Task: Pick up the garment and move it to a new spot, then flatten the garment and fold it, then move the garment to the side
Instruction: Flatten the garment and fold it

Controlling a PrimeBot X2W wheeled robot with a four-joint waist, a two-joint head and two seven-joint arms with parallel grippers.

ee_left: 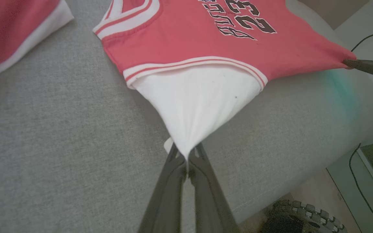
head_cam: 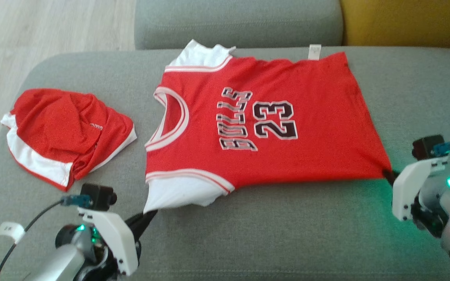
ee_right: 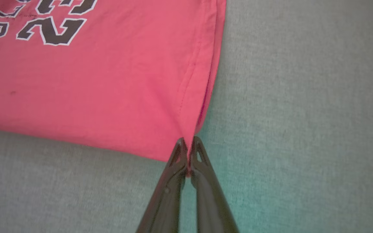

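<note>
Red cloth with white trim and a black "BULLS 23" print: that is the jersey you hold at two points. Your left gripper has its fingers pressed together on the tip of the near white sleeve, which is drawn to a taut point. Your right gripper is clamped just as tightly on the near hem corner, and the red fabric peaks between its fingers.

The jersey lies face up and nearly flat on the grey sofa. Its collar points to your left and its hem to your right, so the long axis runs left to right and the print reads sideways in the head view. A white tag sticks out at the far edge. Bunched red-and-white shorts lie on the sofa to the left, apart from the collar.
</note>
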